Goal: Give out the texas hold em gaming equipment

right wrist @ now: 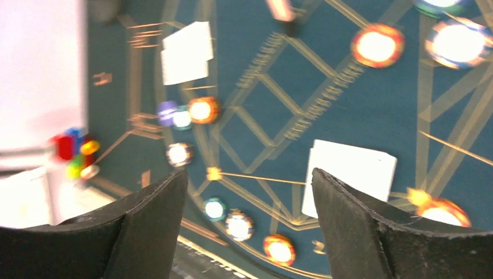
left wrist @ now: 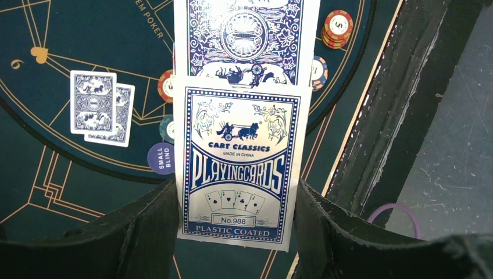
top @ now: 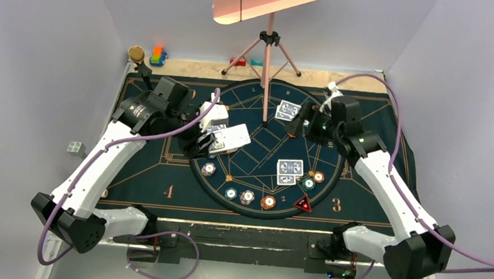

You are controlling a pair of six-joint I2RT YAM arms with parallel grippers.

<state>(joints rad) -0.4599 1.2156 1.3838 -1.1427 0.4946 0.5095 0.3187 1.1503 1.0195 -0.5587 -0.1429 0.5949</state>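
Note:
My left gripper (top: 205, 141) is shut on a blue-and-white playing-card box (top: 234, 137), held above the mat left of centre. In the left wrist view the box (left wrist: 235, 168) sits between my fingers (left wrist: 145, 226), with a blue-backed card (left wrist: 247, 35) sticking out of its top. Three pairs of blue-backed cards lie on the mat, one pair at the back (top: 288, 109), one near the front (top: 290, 171) and one at the left. Several striped chips (top: 247, 196) and a red-black triangular marker (top: 303, 202) lie along the front arc. My right gripper (top: 299, 125) is open and empty above the back pair; its view is blurred (right wrist: 250, 180).
The dark gold-lined mat (top: 162, 173) covers the table. A tripod stand (top: 269, 48) rises at the back centre, one leg reaching onto the mat. Coloured toy blocks (top: 157, 56) sit at the back left. A purple small-blind disc (left wrist: 161, 158) lies by the chips.

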